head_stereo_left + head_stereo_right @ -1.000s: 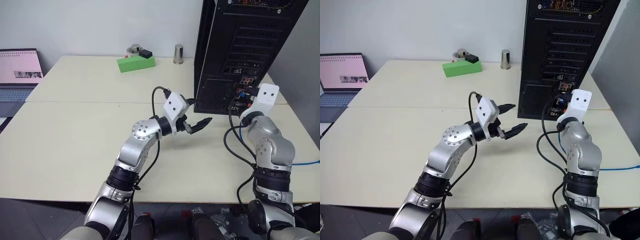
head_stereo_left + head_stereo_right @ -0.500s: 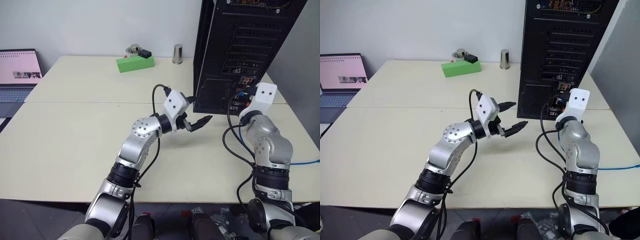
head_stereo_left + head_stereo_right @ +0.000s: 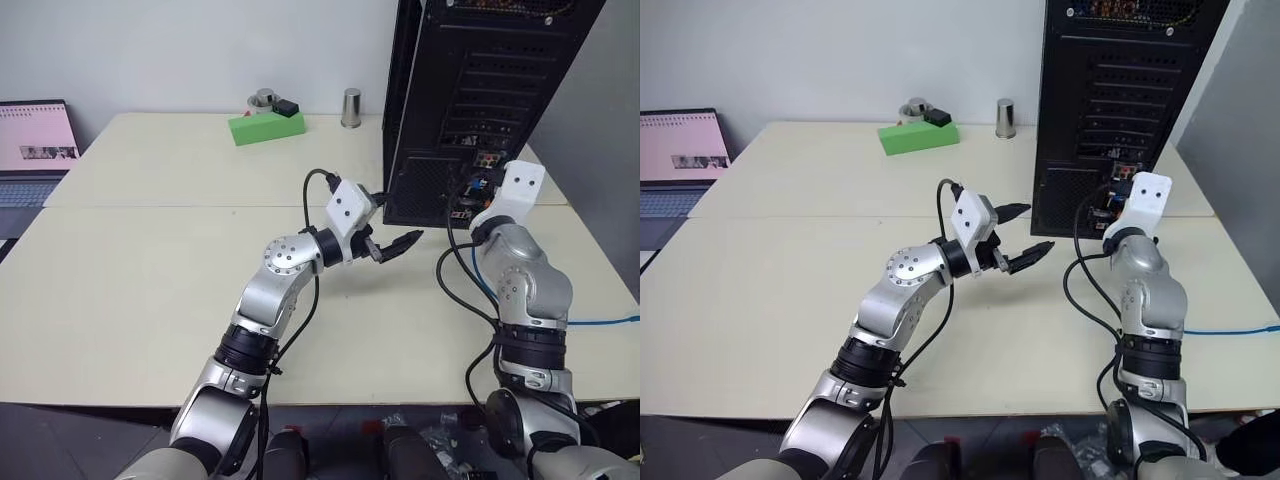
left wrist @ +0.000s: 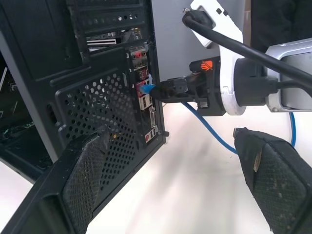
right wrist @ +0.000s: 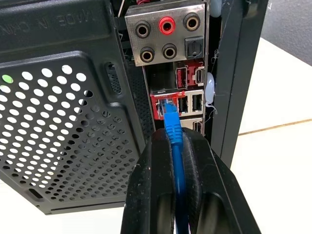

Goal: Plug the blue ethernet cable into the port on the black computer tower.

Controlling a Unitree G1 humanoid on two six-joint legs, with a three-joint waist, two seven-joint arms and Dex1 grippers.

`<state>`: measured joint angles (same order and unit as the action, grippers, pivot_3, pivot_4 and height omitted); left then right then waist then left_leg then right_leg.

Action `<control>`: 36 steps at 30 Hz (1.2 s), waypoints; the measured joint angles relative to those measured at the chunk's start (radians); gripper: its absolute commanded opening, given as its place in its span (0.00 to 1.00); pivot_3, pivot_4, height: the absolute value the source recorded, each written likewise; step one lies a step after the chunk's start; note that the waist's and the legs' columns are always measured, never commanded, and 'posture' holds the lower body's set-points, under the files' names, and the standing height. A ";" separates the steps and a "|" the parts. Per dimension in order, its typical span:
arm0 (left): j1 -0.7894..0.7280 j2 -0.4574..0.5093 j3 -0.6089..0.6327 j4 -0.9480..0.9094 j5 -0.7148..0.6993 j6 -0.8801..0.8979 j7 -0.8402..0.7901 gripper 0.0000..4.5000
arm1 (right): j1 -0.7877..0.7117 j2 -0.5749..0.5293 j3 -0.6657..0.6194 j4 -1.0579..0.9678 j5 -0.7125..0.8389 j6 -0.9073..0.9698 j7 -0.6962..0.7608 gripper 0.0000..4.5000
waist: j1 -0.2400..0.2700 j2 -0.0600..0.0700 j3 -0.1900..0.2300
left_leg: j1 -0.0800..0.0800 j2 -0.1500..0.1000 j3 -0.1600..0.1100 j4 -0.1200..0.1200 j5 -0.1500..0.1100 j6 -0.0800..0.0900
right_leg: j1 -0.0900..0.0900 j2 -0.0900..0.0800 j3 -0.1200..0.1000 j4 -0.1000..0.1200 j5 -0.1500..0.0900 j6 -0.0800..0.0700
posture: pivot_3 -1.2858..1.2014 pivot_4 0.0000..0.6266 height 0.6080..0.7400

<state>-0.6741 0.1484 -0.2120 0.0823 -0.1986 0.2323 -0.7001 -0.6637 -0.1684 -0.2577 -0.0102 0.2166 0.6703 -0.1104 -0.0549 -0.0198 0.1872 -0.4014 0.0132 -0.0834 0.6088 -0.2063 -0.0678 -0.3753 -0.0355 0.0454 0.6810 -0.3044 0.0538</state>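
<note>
Blue ethernet cable (image 5: 171,127), right claw (image 5: 176,161) clamped on it, left claw (image 3: 395,240) spread.

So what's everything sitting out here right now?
black computer tower: one, black, back right of the table, rear panel facing the robot.
blue ethernet cable: one, bright blue, plug at the red port on the tower's rear, cord trailing off to the right.
table: one, cream.
green box: one, green, far side of the table, small dark items on top.
metal cup: one, silver, far edge beside the tower.
laptop: one, pink screen, far left.
left end effector: open, empty, beside the tower.
right end effector: shut on the cable at the tower.
</note>
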 measured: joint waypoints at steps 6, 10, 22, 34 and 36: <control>0.000 -0.002 0.000 0.000 0.001 0.000 0.003 0.96 | -0.018 0.009 0.004 0.044 0.001 -0.036 0.004 0.00 | -0.008 0.000 0.000 | 0.001 0.000 0.001 0.000 0.000 0.000 | 0.000 0.000 0.001 0.000 0.000 0.000 | 0.52 0.24 1.00; 0.000 -0.003 0.000 0.000 0.001 0.000 0.008 0.96 | -0.022 0.009 0.004 0.061 0.002 -0.050 0.018 0.00 | -0.012 0.000 0.000 | 0.001 0.000 0.001 0.000 0.000 0.000 | 0.000 0.000 0.002 0.000 0.000 0.001 | 0.52 0.24 1.00; -0.006 -0.006 0.003 0.006 0.001 -0.006 0.007 0.98 | 0.017 -0.033 0.015 0.022 0.003 -0.047 0.078 0.49 | 0.001 0.000 0.000 | -0.001 0.000 0.001 0.000 0.000 0.000 | -0.001 0.000 0.001 -0.001 0.000 0.000 | 0.52 0.24 1.00; -0.020 -0.005 0.005 0.034 0.001 -0.024 -0.012 0.98 | 0.144 -0.133 0.004 -0.169 0.047 0.041 0.174 0.99 | 0.006 0.001 0.000 | -0.001 0.000 0.001 0.000 0.000 0.000 | -0.001 0.000 0.001 -0.001 0.000 0.001 | 0.52 0.24 1.00; -0.020 0.014 0.005 0.034 0.006 -0.021 -0.012 0.98 | 0.185 -0.179 0.005 -0.218 0.078 0.044 0.237 0.99 | 0.007 0.001 0.000 | -0.001 0.000 0.000 0.000 0.000 0.000 | -0.001 0.000 0.000 -0.001 0.000 0.001 | 0.52 0.24 1.00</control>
<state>-0.6945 0.1629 -0.2069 0.1167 -0.1922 0.2117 -0.7121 -0.4786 -0.3474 -0.2531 -0.2284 0.2945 0.7143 0.1263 -0.0482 -0.0192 0.1876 -0.4025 0.0128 -0.0829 0.6085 -0.2064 -0.0678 -0.3760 -0.0357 0.0458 0.6798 -0.3043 0.0545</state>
